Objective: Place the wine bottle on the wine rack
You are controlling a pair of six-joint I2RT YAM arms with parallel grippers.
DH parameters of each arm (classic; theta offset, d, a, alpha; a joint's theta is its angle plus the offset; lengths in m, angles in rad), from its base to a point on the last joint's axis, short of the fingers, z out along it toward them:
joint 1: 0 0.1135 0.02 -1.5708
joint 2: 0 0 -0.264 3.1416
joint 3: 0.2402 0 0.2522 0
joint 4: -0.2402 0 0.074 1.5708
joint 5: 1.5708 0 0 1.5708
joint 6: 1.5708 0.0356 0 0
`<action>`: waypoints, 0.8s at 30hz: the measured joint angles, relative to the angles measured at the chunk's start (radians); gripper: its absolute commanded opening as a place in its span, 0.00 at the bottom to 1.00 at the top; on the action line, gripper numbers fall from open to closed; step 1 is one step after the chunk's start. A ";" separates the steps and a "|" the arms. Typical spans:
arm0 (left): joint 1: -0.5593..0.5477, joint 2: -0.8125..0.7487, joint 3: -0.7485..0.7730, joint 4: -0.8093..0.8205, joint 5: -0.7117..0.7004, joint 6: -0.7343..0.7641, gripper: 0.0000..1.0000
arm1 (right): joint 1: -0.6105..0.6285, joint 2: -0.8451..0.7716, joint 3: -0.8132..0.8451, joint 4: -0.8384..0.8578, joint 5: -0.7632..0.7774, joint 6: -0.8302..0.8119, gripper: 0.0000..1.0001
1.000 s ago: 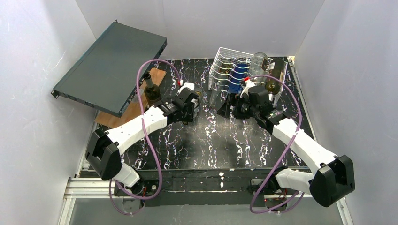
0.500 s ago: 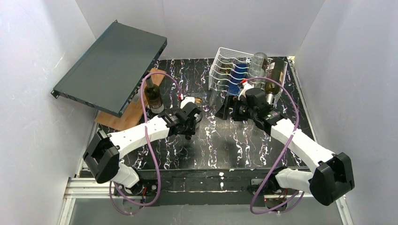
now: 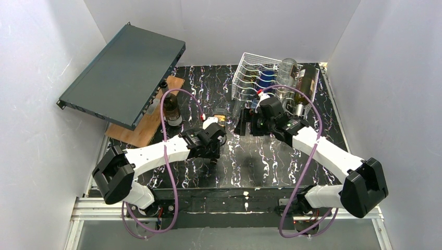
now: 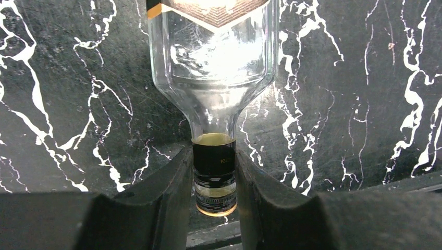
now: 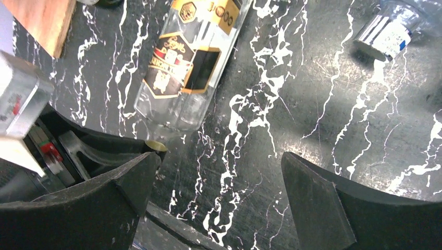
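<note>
Left gripper [image 4: 215,192], clamped on neck of clear glass wine bottle with gold-and-black label [image 4: 211,47], drawing back toward near edge. Bottle lying on black white-veined marble tabletop [image 4: 339,104], possibly dragging. Right gripper [image 5: 221,166], jaws apart, swinging in above, likely preparing two-arm lift to white wire wine rack [image 3: 247,70].

Bright, even overhead light; soft shadows on the black white-veined surface [image 3: 260,166]. Glare whitens the clear glass bottle [image 4: 211,57]; the black left claw [image 4: 213,172] looks slightly soft.

Wine bottle [image 4: 211,57] clear, cap [image 4: 215,179] prob. blk/gold.
</note>
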 measured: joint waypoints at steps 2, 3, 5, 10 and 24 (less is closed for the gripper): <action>0.000 0.000 0.000 0.006 0.011 -0.001 0.21 | -0.009 0.014 0.018 -0.002 0.000 0.011 0.98; 0.000 0.000 0.000 0.008 0.016 -0.001 0.31 | -0.015 0.024 0.026 -0.002 0.000 0.016 0.98; 0.000 0.000 0.000 0.010 0.021 -0.001 0.40 | -0.029 0.044 0.039 -0.006 0.000 0.025 0.98; -0.001 0.000 -0.002 0.042 0.058 0.008 0.61 | -0.050 0.087 0.048 -0.023 -0.008 0.050 0.98; 0.017 -0.237 0.062 0.014 0.075 0.243 0.98 | -0.016 0.101 0.087 -0.054 0.035 0.073 0.98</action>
